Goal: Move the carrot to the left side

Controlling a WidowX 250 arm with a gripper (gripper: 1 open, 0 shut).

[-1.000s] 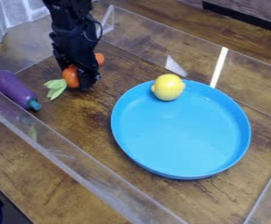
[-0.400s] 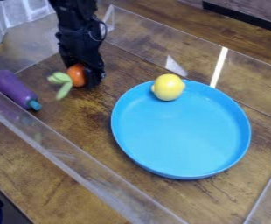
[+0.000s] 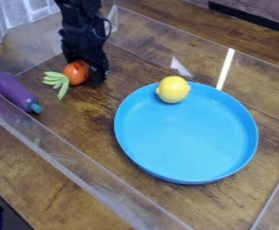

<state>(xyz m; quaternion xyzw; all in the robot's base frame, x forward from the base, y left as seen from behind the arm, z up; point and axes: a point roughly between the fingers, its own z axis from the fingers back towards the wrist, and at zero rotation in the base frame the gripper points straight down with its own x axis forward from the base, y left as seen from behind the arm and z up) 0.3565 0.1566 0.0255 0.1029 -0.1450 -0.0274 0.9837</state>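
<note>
The carrot point(image 3: 72, 74) lies on the wooden table at the left, orange with its light-green leaves point(image 3: 57, 82) pointing toward the eggplant. My black gripper point(image 3: 85, 66) hangs just above and behind it, jaws open around the carrot's upper end, no longer squeezing it. The arm rises toward the top of the view. Part of the carrot is hidden behind the fingers.
A purple eggplant point(image 3: 13, 92) lies at the far left near the leaves. A large blue plate point(image 3: 190, 144) fills the centre-right, with a yellow lemon point(image 3: 172, 88) on its far rim. A clear acrylic wall point(image 3: 58, 153) borders the table's front and left.
The gripper, shut on the carrot a second ago, has opened and lifted slightly. The carrot has settled on the table with its leaves resting lower-left.
</note>
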